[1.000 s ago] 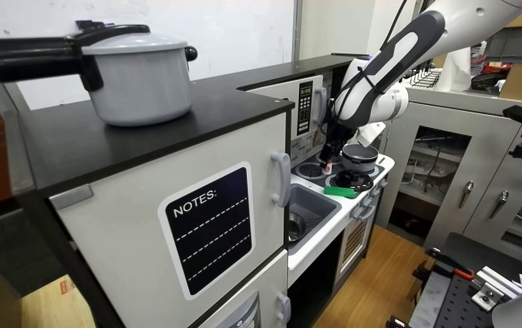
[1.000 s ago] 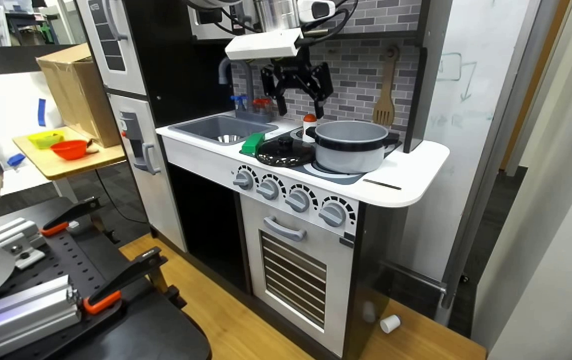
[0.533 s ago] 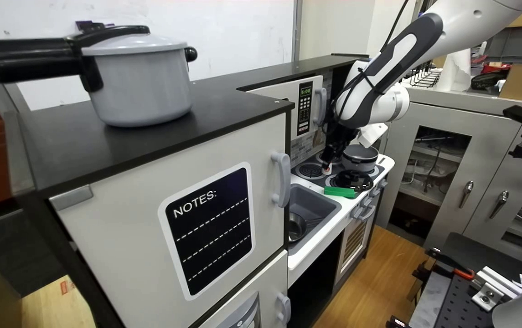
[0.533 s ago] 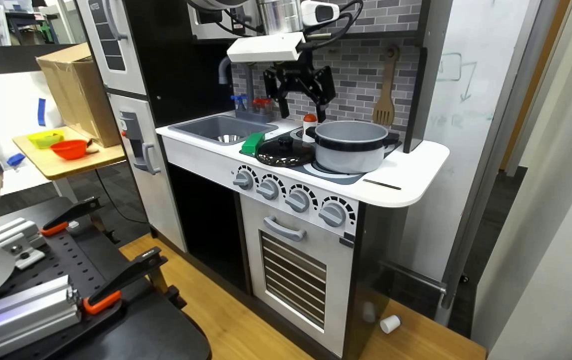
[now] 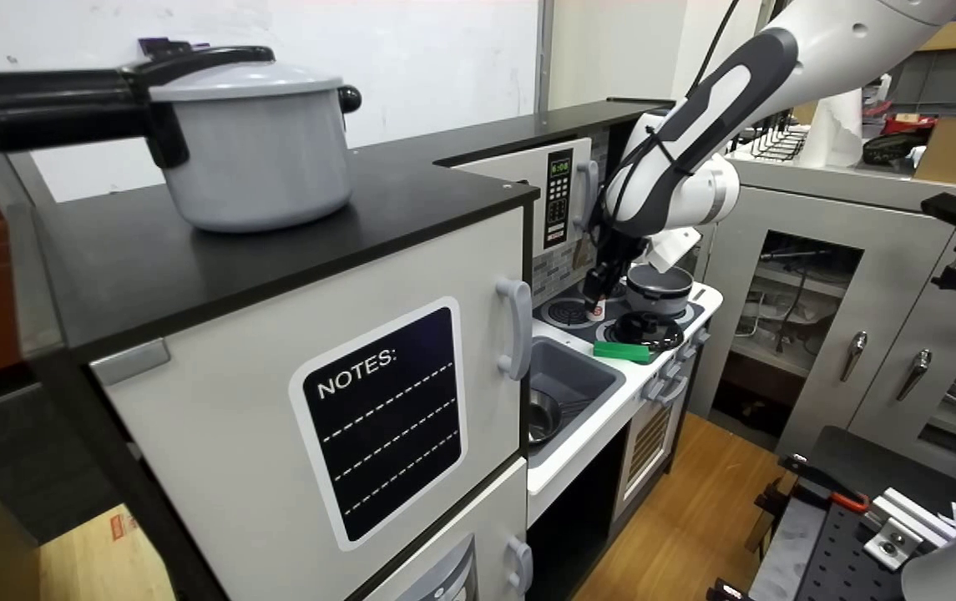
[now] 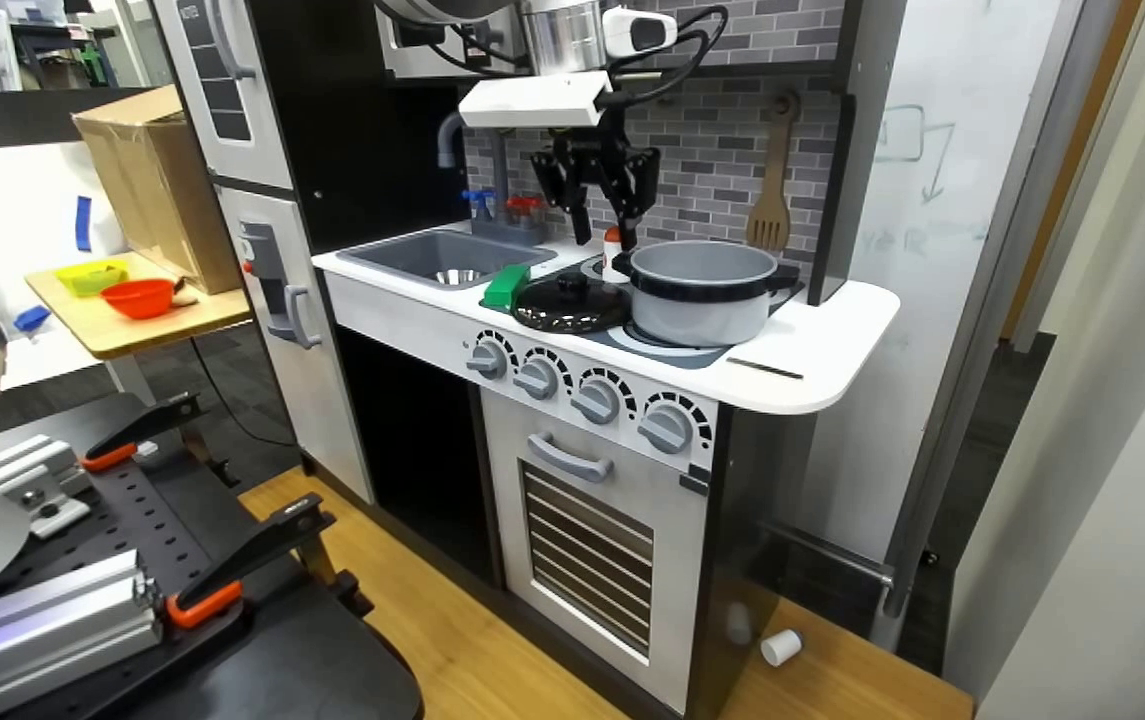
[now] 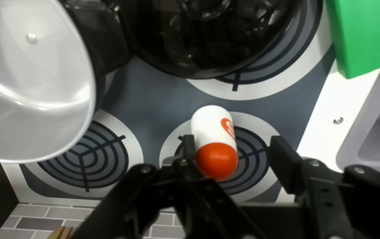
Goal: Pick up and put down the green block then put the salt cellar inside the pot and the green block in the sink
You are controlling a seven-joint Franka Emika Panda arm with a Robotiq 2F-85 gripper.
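Note:
The salt cellar [image 7: 211, 127], white with an orange top, stands on a rear burner; it also shows in both exterior views [image 6: 613, 262] [image 5: 597, 311]. My gripper [image 7: 235, 152] is low over it, partly open, with the cellar between its fingers. One finger touches or nearly touches the cellar; the other is apart from it. The green block [image 7: 364, 36] lies on the counter between the lid and the sink [image 6: 382, 258], and shows in both exterior views [image 6: 506, 287] [image 5: 621, 351]. The open grey pot [image 6: 697, 312] stands on the stove beside the cellar.
A black lid [image 6: 572, 308] lies between pot and green block. A metal pan [image 5: 543, 416] sits in the sink. The tiled back wall [image 6: 712, 150] with a wooden spatula [image 6: 770, 210] is close behind the gripper. A lidded grey pot [image 5: 260, 159] stands on the fridge.
The gripper came down a little and its fingers moved closer together. The salt cellar has shifted slightly toward the sink. The green block and pot have not moved.

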